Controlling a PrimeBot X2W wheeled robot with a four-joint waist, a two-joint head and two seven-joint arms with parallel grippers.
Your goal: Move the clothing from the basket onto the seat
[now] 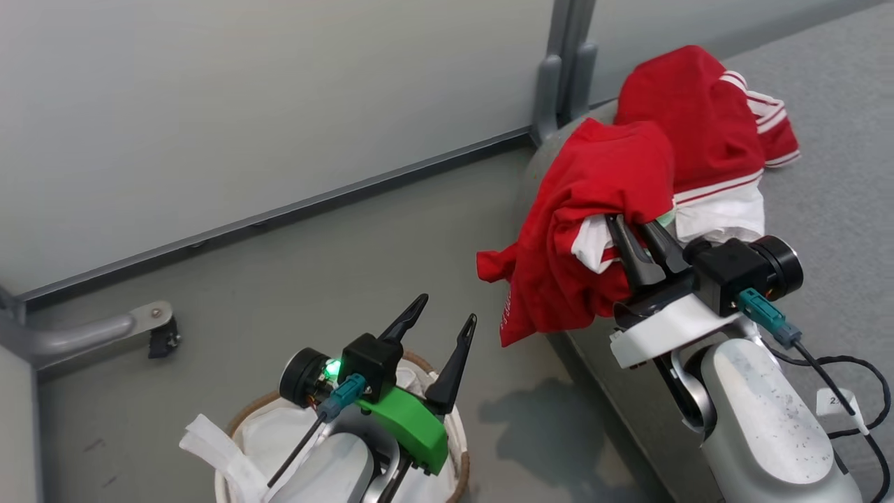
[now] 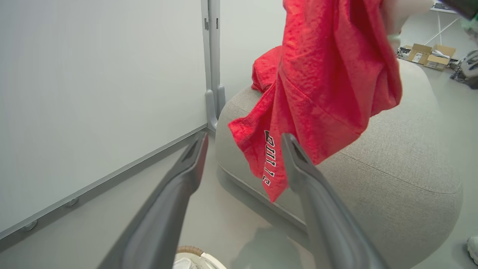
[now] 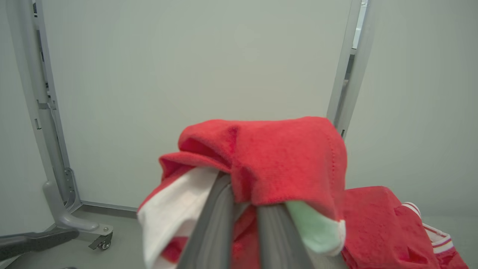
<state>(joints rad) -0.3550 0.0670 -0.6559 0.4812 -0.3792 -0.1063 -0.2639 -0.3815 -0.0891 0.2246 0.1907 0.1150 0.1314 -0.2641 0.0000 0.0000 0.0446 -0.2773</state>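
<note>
In the head view, the right fingers (image 1: 628, 253) are seen clamped on soft red clothing (image 1: 594, 188), which is hanging in the air at the edge of the rounded grey woven seat (image 1: 831, 175) at 2 o'clock. The left fingers (image 1: 454, 363) are held wide apart and empty above the brown-rimmed basket (image 1: 244, 413) at 7 o'clock. Dark lettering (image 2: 269, 157) and a stitched seam (image 2: 396, 170) are made plain in the left wrist view.

The forearms (image 1: 768, 419) are pale grey, rounded, with small dark specks. The left gripper (image 1: 448, 307) sits on a bright green bracket (image 1: 408, 419), the right gripper (image 1: 632, 228) on a white bracket (image 1: 670, 325). Both have long dark tapered fingers (image 1: 450, 370), black camera blocks (image 1: 726, 269) and teal plugs (image 1: 765, 318) with black cables (image 1: 297, 450).
</note>
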